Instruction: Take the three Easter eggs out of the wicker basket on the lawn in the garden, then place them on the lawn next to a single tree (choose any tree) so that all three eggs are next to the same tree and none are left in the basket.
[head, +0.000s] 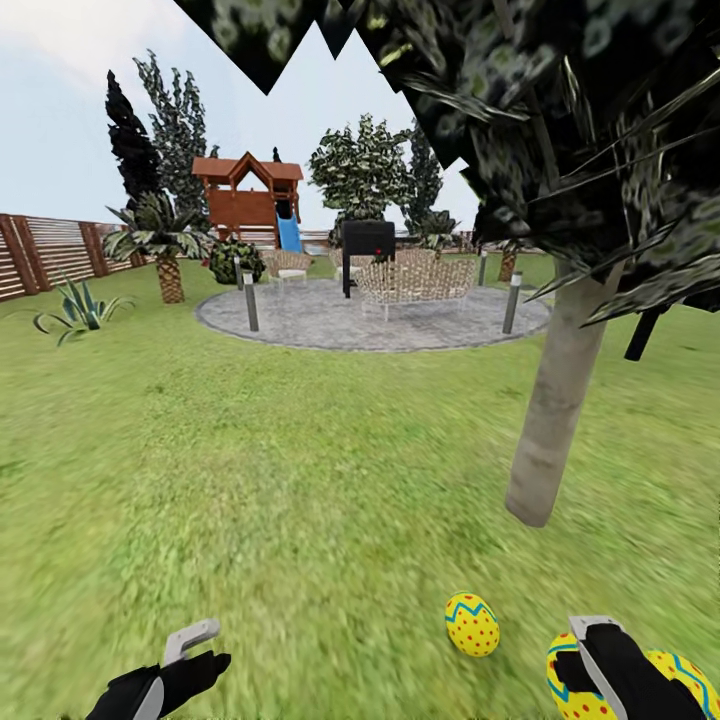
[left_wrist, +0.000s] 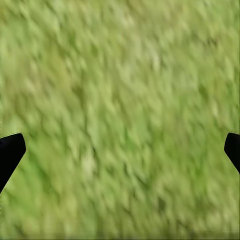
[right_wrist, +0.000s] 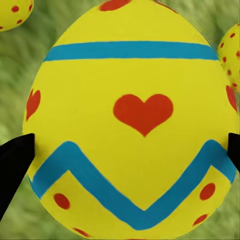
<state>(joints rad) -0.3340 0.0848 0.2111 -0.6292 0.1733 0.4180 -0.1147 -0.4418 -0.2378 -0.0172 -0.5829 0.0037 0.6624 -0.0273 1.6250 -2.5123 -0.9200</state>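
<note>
**Garden lawn: eggs by the tree**

- Right gripper (head: 598, 665): at the near right edge of the head view, low over the grass. In the right wrist view its fingertips (right_wrist: 15, 160) sit at either flank of a large yellow egg (right_wrist: 132, 125) with blue bands and a red heart; whether they press it cannot be told.
- Eggs, other: parts of two more show at the corners of the right wrist view, one (right_wrist: 12, 12) and another (right_wrist: 231, 47). In the head view one egg (head: 472, 624) lies free on the lawn (head: 300, 470), just left of the right gripper.
- Left gripper (head: 190, 650): near left, spread wide, holding nothing, over bare grass.
- Tree (head: 560, 400): pale trunk rising from the lawn just beyond the eggs, dark flecked foliage overhead.
- Patio (head: 330, 320): grey, round, farther off, with woven chairs (head: 415, 280).
- Playset (head: 248, 195): far left of centre.
- Fence (head: 50, 255): far left edge.
</note>
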